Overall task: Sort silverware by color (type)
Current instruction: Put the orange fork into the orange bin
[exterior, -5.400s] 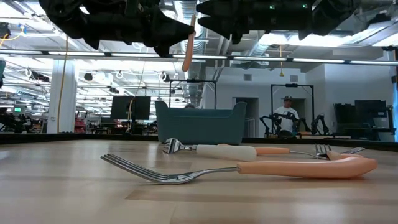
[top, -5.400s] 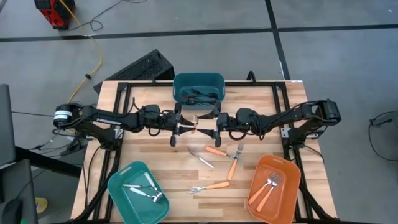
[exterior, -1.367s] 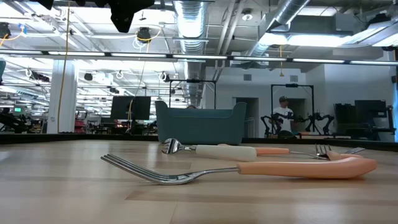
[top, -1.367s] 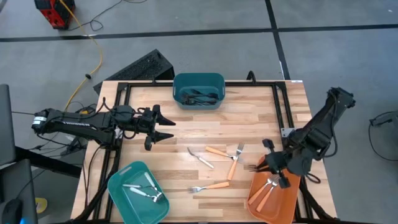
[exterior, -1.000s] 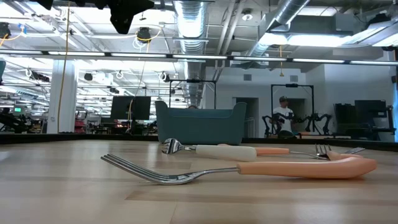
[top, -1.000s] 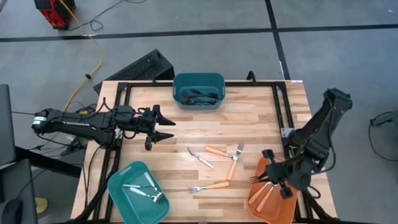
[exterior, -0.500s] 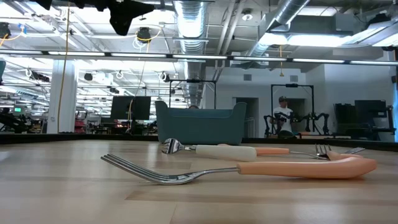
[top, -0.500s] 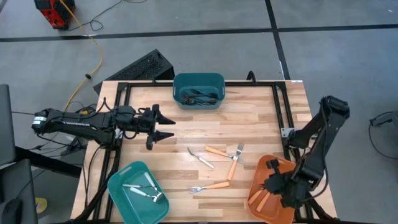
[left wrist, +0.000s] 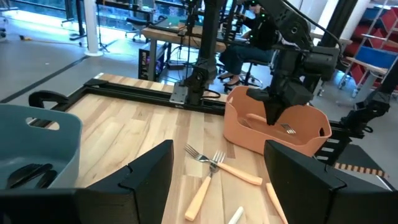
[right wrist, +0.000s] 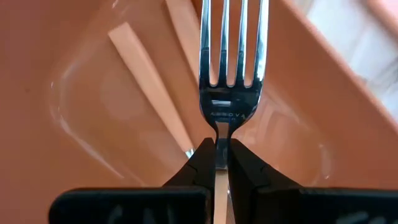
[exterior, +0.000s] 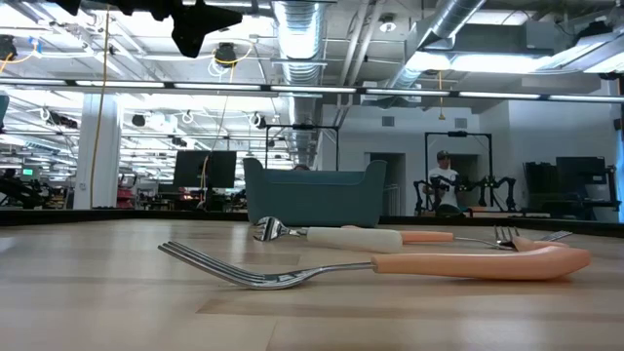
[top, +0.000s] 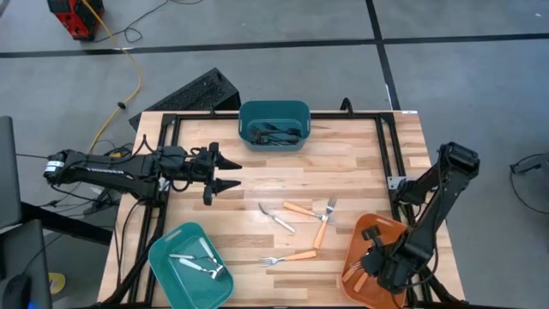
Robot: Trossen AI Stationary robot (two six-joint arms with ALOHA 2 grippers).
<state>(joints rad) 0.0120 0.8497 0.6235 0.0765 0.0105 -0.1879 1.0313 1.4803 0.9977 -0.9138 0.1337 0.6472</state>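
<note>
— While the left gripper [top: 225, 174] hangs spread wide and empty over bare wood, what lies beyond it?

— Three orange-handled steel forks [top: 314, 220] and one white-handled utensil [top: 278, 218], lying flat.

— And the right gripper [right wrist: 216, 157]?

— Clenched on a silver fork [right wrist: 231, 68], tines pointing out to the side from its fingertips, about level over the orange plastic bin [top: 364, 239].

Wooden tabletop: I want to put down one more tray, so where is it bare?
Bare: the wide wooden strip between the dark teal bin and the loose orange-handled forks. Crowded: the front, with the light teal bin, forks and orange bin.
</note>
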